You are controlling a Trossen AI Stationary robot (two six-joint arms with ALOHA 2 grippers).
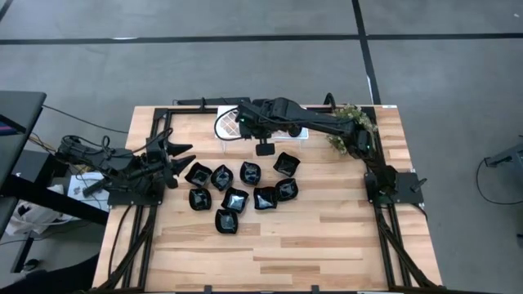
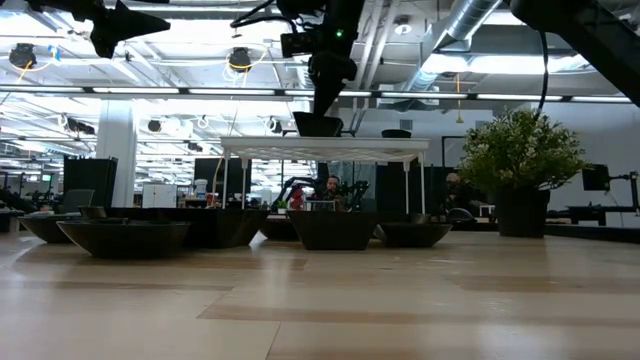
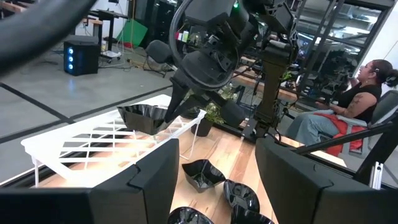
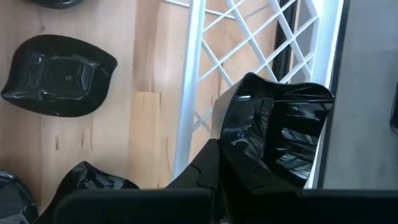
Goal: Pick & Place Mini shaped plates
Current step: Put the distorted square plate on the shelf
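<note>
step: placing, I judge | right tool [image 4: 249, 163] pinches one mini plate [image 4: 277, 140] over the white lattice tray [image 3: 93, 140], far side of counter [image 1: 327, 245] | others [image 1: 237, 196] mid-counter | left tool [image 3: 217, 180] spread, waiting left | next: lower, release

Wooden table [image 1: 327, 245] — black plates [image 1: 234, 198], white tray [image 1: 225, 124], plant [image 1: 350, 122].

Hidden and cropped parts

In the high view the right claw [image 1: 243, 122] covers most of the white lattice tray [image 1: 222, 127]. In the right wrist view a black plate [image 4: 59, 74] is whole, its neighbours cut off.
</note>
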